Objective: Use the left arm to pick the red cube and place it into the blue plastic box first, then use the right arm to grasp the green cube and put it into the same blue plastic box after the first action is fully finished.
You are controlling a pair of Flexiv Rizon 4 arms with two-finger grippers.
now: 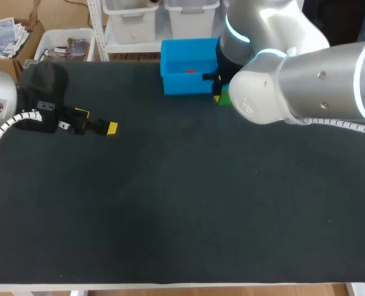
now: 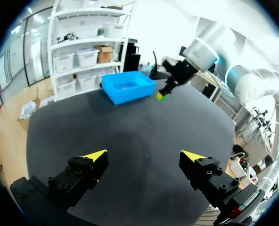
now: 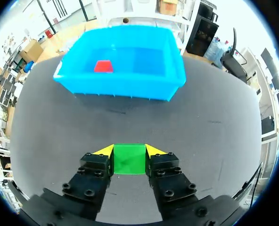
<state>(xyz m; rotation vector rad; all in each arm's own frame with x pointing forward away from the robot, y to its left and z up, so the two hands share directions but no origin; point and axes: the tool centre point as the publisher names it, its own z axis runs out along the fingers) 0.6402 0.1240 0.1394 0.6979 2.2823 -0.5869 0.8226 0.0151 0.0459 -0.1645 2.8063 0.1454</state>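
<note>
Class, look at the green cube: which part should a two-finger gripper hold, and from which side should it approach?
Grip the green cube by two opposite flat faces, coming down from above, as the right gripper does: a finger on each face. Flat parallel faces keep the hold square.

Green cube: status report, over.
Right gripper shut on green cube, short of the box. Left gripper open, empty, well back. Red cube already in box. Nothing in the way.
</note>
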